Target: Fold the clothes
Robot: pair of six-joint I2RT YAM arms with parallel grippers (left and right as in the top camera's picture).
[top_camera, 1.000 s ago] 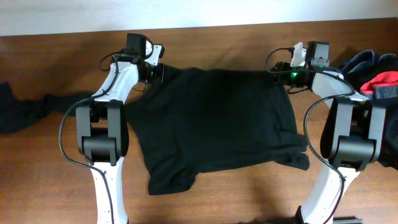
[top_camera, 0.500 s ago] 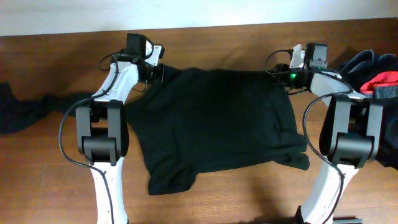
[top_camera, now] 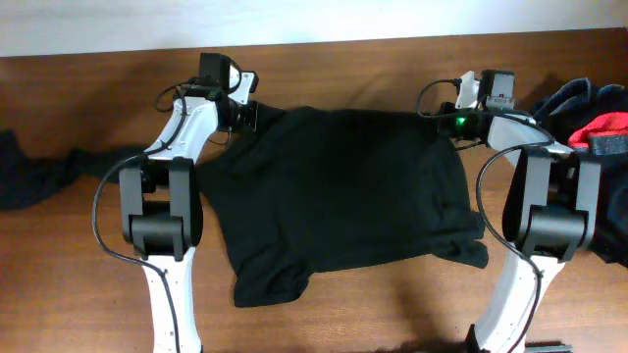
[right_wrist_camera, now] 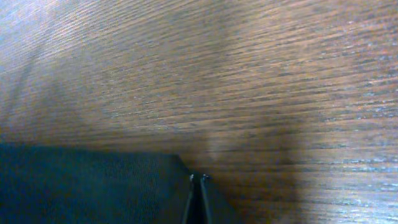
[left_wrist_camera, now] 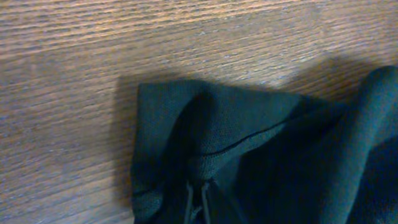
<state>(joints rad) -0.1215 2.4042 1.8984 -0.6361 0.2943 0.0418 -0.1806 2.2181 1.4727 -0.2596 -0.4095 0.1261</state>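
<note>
A black shirt [top_camera: 339,191] lies spread flat on the wooden table [top_camera: 392,294]. At its far left corner my left gripper [top_camera: 245,112] is shut; in the left wrist view the fingertips [left_wrist_camera: 198,198] pinch a raised fold of the black shirt [left_wrist_camera: 249,137]. My right gripper [top_camera: 447,122] is at the far right corner. Its thin fingertips [right_wrist_camera: 198,180] are together right at the corner edge of the black shirt [right_wrist_camera: 87,186], apparently pinching it. Both grippers sit low against the table.
A pile of dark and red clothes [top_camera: 597,123] lies at the right edge, close to the right arm. Another dark garment [top_camera: 44,175] trails along the left side. The table's far edge [top_camera: 324,43] runs just behind both grippers.
Both grippers have closed at the shirt's far corners. The arms and the shirt have hardly moved.
</note>
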